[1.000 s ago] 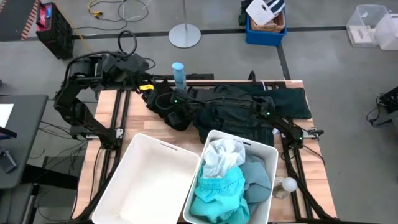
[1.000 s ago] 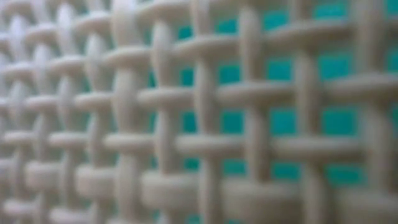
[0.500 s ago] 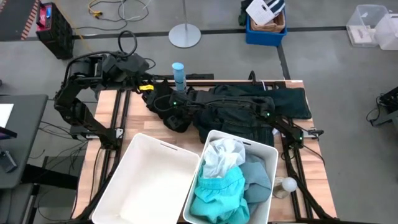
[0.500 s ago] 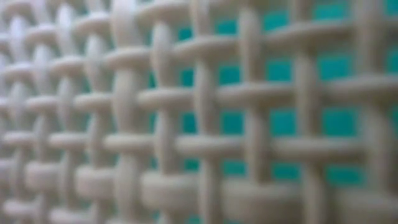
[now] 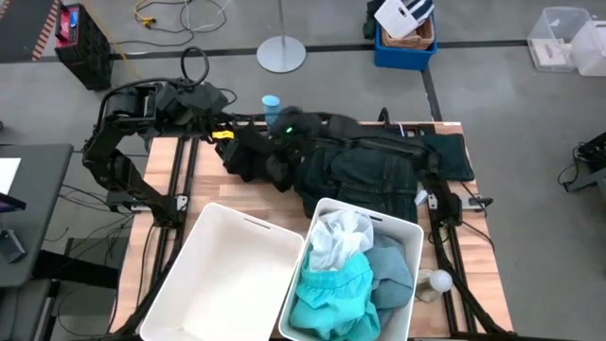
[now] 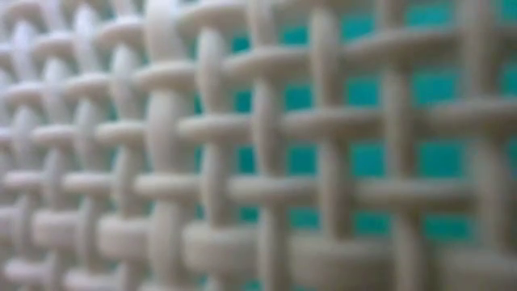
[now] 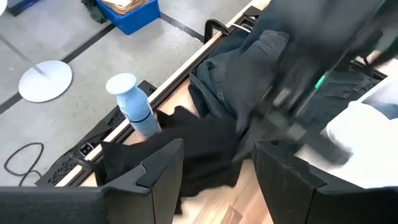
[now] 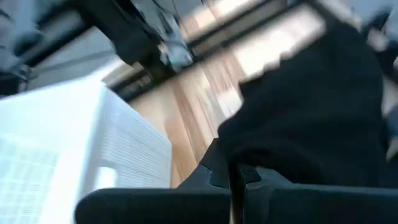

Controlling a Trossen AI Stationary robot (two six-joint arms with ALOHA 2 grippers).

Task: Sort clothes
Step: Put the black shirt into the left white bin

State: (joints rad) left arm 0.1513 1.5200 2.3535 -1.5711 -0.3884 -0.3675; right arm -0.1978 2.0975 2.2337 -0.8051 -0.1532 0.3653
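Observation:
Dark clothes [image 5: 379, 166] lie heaped at the table's far side. At the heap's left end my right gripper [image 5: 276, 142], reaching in from the right and raised, is shut on a black garment [image 5: 254, 161]. My left gripper [image 7: 217, 168] waits open at the far left, holding nothing, and looks at the same garment [image 7: 199, 152]. The right bin [image 5: 412, 232] holds white, turquoise and pale grey-blue clothes [image 5: 350, 275]. The low view shows only that bin's lattice wall [image 6: 202, 162]. My right gripper pinches the black garment between its two shut fingers [image 8: 217, 177], slanting down from the table's right. The cloth [image 8: 298, 137] bunches just past the fingertips; edge or fold, one layer or several, I cannot tell. The garment hangs below the fingers, its lower part [image 5: 241, 170] near the tabletop.
A white bin [image 5: 227, 275] with nothing in it stands at the near left, beside the filled bin. A slim blue bottle [image 5: 272, 102] stands at the far edge, just behind my right gripper. Bare wood [image 5: 213, 180] shows between the garment and the bins.
My right gripper has shut on the black garment at the heap's left end, then risen quickly and rolled. The garment's upper part is drawn up and toward the far edge, while the rest of the dark heap stays put.

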